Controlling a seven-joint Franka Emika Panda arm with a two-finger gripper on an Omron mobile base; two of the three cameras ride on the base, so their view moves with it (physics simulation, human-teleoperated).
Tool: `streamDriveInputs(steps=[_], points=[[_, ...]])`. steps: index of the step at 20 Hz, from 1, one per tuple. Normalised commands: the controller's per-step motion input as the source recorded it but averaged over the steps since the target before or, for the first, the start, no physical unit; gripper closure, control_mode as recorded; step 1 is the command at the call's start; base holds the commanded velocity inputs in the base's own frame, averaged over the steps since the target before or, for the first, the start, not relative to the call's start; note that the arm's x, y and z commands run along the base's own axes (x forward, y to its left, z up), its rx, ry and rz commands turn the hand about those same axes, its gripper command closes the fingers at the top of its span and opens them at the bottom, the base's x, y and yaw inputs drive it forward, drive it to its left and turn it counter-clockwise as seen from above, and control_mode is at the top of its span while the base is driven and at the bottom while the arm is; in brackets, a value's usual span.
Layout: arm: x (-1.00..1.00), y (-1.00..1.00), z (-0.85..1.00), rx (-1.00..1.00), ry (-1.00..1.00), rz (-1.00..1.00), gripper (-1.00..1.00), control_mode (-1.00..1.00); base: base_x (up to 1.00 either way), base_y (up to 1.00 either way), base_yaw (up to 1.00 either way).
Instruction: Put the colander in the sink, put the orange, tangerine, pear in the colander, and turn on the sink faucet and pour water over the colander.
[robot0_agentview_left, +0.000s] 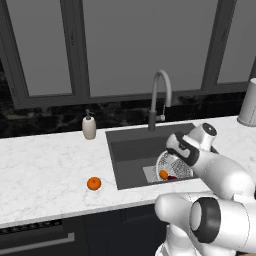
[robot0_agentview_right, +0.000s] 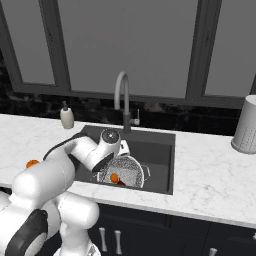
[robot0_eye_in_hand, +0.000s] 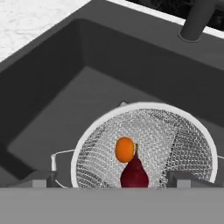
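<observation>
A long white stone counter (robot0_agentview_left: 45, 165) with thin grey lines runs across the room, and dark cupboards (robot0_agentview_right: 150, 235) with small silver handles sit under it. Behind the counter is a shiny black wall strip (robot0_agentview_left: 45, 122) with pale swirls, and above that are big windows (robot0_agentview_left: 145, 45) with dark frames and plain grey glass. A small white soap bottle (robot0_agentview_left: 89, 126) stands near the wall, and a tall white can with little holes (robot0_agentview_right: 246, 125) stands far off to the right side.
</observation>
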Motion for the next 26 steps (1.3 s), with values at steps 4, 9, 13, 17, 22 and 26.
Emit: streamDriveInputs(steps=[4,9,13,17,22,26], points=[[-0.06,-0.08,0.00,0.03,-0.13,0.00,-1.00,-1.00,0.00,0.00,0.00],[0.14,-0.03,-0.21,0.07,-0.17,0.00,-1.00,-1.00,0.00,0.00,0.00],[0.64,0.00,-0.36,0.04,0.03,0.00,-1.00,-1.00,0.00,0.00,0.00],[0.77,0.05,-0.76,0.00,0.09,0.00,-1.00,-1.00,0.00,0.00,0.00],[0.64,0.01,-0.43,0.00,0.08,0.00,-1.00,-1.00,0.00,0.00,0.00],[0.55,0.00,-0.33,0.00,0.09,0.00,-1.00,-1.00,0.00,0.00,0.00]])
